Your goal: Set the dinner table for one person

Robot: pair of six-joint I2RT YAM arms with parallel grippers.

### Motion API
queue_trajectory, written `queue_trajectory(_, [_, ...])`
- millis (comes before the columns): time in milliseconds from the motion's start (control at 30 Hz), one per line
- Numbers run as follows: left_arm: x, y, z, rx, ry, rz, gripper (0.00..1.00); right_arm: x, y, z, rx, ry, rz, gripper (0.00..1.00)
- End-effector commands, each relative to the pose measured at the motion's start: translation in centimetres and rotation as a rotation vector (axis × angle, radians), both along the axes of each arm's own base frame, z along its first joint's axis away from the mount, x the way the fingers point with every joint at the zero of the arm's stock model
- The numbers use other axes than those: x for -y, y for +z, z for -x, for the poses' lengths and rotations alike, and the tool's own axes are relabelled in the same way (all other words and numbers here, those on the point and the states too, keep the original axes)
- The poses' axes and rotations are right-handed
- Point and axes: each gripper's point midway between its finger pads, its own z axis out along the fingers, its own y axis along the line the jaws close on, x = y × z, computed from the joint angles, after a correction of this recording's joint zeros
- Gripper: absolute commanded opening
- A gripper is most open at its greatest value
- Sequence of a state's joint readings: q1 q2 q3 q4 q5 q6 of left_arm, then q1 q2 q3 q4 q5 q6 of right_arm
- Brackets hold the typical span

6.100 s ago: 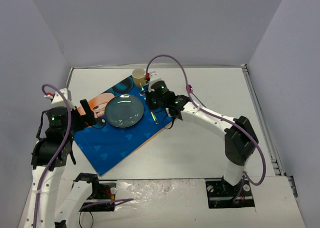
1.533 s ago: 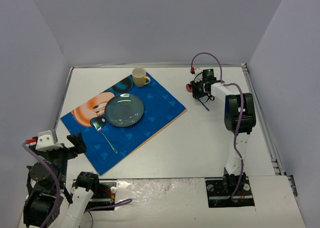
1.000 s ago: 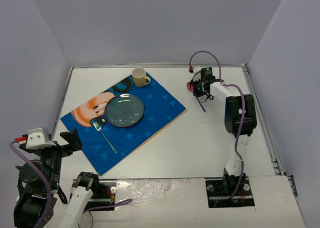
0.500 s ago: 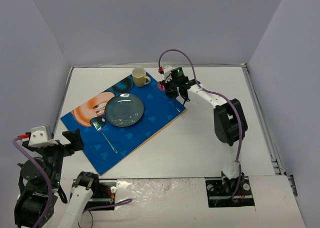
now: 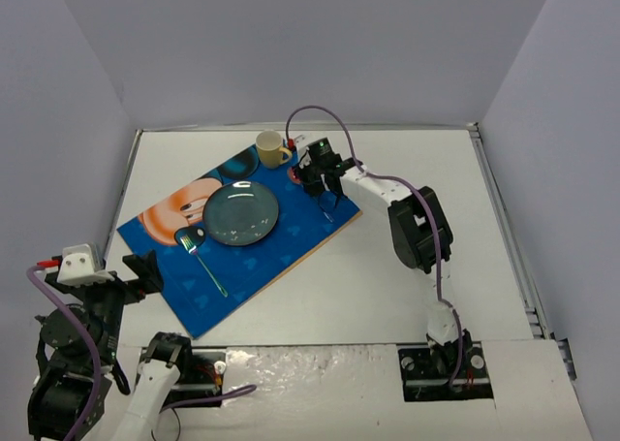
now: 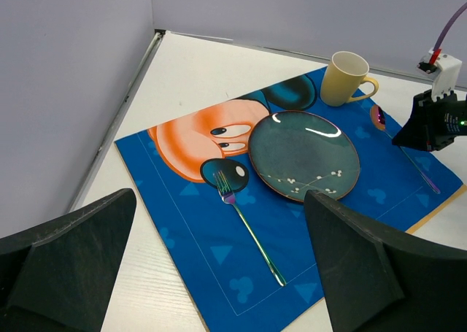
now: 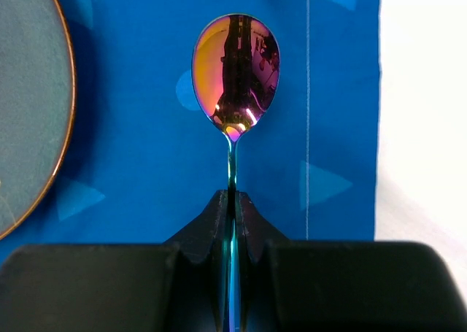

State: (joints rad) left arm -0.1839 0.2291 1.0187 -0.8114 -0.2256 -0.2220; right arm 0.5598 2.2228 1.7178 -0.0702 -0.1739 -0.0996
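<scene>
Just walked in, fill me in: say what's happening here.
The right gripper is shut on the handle of a spoon, holding it over the blue placemat, right of the plate. A fork lies left of the plate; a mug stands at the mat's far edge. The left gripper is open and empty, near the front-left corner of the dinner table.

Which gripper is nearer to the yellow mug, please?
Right. The right gripper holds a spoon beside the mug; the left gripper sits off the placemat's near-left edge.
</scene>
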Motion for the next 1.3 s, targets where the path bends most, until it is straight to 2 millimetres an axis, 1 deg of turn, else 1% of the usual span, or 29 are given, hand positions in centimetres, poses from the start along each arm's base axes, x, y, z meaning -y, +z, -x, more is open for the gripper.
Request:
queue_trajectory(0, [0.4,0.9,-0.8,0.023,-0.011,0.019,0.97,-1.4,3.3,-2.1,0.104,0.007,-0.034,0.00])
queue_trajectory(200, [0.4,0.7,-0.9,0.021,-0.013,0.020,0.97,-2.2,2.7,-2.3,0.100,0.019,-0.041,0.00])
queue_trajectory(533, [0.6,0.5,-0.9,0.015,-0.016,0.025,0.97,-3.1,2.2,-2.7,0.100,0.027,-0.048,0.00])
queue_trajectory(733, [0.5,0.3,-0.8,0.009,-0.015,0.022,0.97,-3.3,1.3,-2.8,0.096,0.031,-0.043,0.00])
queue_trajectory(933, [0.5,0.0,-0.8,0.006,-0.015,0.022,0.97,-3.4,0.7,-2.7,0.094,0.040,-0.034,0.00])
queue_trajectory(1267, [0.5,0.1,-0.7,0.007,-0.015,0.025,0.97,-3.4,-0.2,-2.5,0.077,0.037,-0.029,0.00])
